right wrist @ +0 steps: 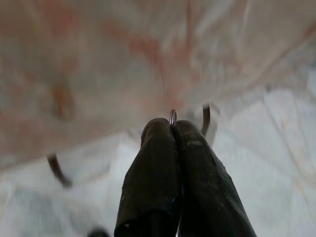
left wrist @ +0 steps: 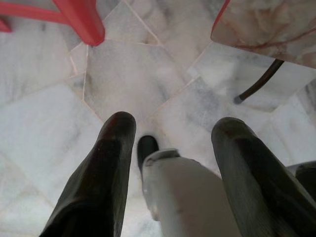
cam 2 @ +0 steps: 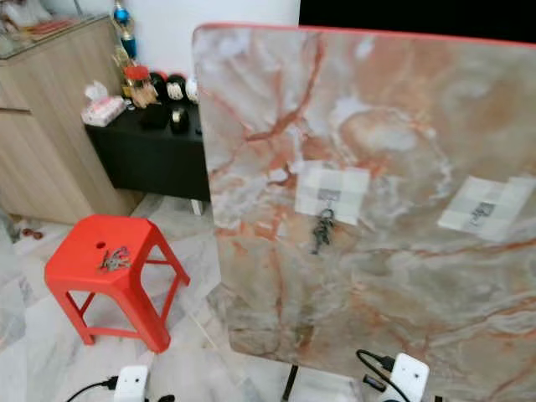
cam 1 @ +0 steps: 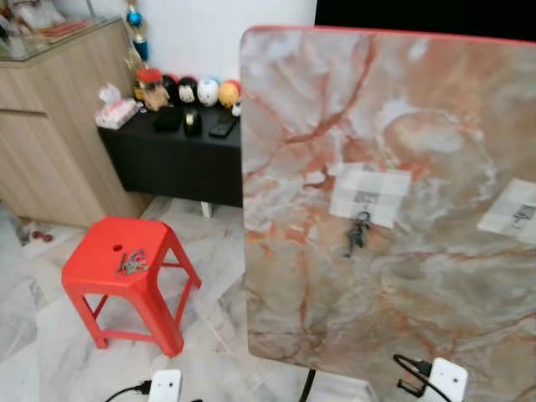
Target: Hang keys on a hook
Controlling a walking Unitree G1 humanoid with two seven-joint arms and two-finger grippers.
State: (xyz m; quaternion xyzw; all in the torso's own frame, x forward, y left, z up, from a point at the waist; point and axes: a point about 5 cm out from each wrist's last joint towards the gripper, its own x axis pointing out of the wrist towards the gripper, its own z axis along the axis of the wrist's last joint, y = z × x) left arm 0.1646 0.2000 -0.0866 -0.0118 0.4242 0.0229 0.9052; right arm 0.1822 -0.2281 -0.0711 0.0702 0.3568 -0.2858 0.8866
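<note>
Keys [cam 1: 358, 232] already dangle from a hook on the upright marble board [cam 1: 402, 151], hanging straight down just below a pale taped patch [cam 1: 369, 193] — and a second bunch of keys [cam 1: 132, 263] lies flat on the seat of the red stool [cam 1: 126, 255], off to the robot's left. A second taped patch with a hook [cam 1: 515, 213] sits further right on the board, bare by the look of it. The right claw [right wrist: 174, 127] hangs low beneath the board's bottom edge with its tips pressed together, pinching a small metal ring [right wrist: 173, 117], so the hooks lie up and ahead of it. The left claw [left wrist: 170, 143] hangs idle, spread wide and pointing down at the tiled floor [left wrist: 123, 79] — it's the nearer arm to the stool's bunch, which lies forward and to its left.
</note>
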